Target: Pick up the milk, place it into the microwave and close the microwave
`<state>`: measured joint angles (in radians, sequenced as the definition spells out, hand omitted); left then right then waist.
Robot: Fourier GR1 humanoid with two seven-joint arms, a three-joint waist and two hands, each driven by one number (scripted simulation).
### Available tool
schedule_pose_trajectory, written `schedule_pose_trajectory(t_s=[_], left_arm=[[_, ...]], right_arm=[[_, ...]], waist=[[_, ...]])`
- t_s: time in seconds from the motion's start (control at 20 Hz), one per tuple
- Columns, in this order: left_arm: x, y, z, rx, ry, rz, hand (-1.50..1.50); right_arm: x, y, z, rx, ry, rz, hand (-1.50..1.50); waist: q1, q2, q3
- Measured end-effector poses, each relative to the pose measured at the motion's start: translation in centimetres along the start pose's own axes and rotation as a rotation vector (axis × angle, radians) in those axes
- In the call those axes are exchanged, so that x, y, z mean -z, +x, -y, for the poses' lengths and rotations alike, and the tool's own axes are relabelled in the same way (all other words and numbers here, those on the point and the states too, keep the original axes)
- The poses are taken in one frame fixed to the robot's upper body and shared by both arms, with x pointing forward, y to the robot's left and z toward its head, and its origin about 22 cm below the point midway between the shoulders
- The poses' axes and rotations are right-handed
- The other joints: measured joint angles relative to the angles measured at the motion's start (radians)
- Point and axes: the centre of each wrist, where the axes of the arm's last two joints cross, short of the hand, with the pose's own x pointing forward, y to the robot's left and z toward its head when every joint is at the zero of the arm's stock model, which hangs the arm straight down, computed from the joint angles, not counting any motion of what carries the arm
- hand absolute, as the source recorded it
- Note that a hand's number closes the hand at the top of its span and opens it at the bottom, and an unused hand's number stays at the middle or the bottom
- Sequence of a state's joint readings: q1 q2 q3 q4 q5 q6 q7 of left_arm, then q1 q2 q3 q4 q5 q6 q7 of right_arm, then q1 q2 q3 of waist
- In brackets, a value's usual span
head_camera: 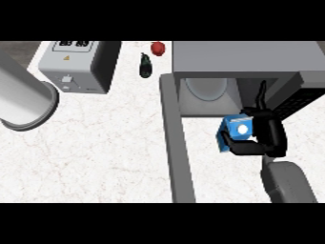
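White marbled counter [87, 157] forms the work surface, seen steeply from above. The right hand [272, 138] has its fingers [244, 149] and thumb curled round the milk [235, 129], a blue carton with a white round mark. The carton is held off the counter, just in front of the microwave [249, 57].

Key relation: the cavity mouth lies directly ahead of the hand and slightly to its left. The carton appears slightly tilted; its exact long axis cannot be determined.

The cavity holds only a pale turntable plate [207, 88]. The carton is not yet inside.

The door [179, 152] stands fully open, extending toward the robot to the left of the hand and apart from it. The left hand does not show, so the right hand is nearer to both cavity and door.

At the far side, well apart, stand a toaster [77, 64], an eggplant [146, 66] and a red item [157, 47].
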<state>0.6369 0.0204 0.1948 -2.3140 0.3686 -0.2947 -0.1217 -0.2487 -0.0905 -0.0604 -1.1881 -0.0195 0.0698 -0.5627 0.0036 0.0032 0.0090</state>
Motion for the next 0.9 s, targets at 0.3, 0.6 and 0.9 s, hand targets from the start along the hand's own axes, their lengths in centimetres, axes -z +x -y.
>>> schedule_pose_trajectory(t_s=[0.3, 0.6, 0.9], left_arm=[[0.4, -0.7, -0.5, 0.006, 0.008, 0.007, -1.50], [0.6, -0.7, -0.7, 0.000, -0.007, -0.002, -1.50], [0.8, -1.0, -1.0, -0.005, -0.034, -0.001, -1.50]], right_arm=[[6.1, 1.5, -2.7, -0.073, 0.022, -0.012, 1.50], [7.9, 0.1, -4.0, -0.086, 0.025, 0.053, 1.50], [8.1, -0.8, -3.7, -0.132, 0.031, 0.124, 1.50]], waist=[[0.010, -0.002, -0.007], [0.006, -0.016, -0.003], [0.010, -0.022, -0.001]])
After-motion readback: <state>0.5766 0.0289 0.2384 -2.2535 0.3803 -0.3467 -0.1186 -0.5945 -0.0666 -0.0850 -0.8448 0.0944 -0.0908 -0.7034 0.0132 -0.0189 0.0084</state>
